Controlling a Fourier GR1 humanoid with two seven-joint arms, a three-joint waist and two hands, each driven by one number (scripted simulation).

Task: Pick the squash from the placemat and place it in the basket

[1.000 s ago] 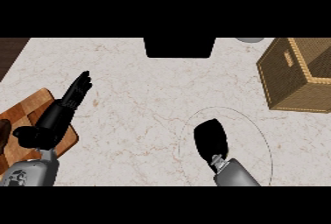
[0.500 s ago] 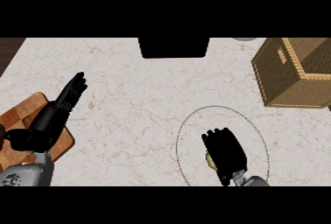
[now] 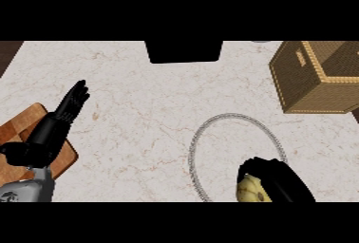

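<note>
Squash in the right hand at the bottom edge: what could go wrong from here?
Most of the squash is hidden under the curled right hand, so the hold cannot be judged; it might slip on lifting. The basket stands far off at the upper right, so a low carry could clip its wall. The placemat might shift.

A pale marbled desk point(image 3: 154, 104) fills the view. A brown wooden board point(image 3: 21, 137) lies at nine o'clock, running off the left edge. A black box-like thing point(image 3: 184, 51) sits at the desk's far edge, at twelve o'clock.
</note>
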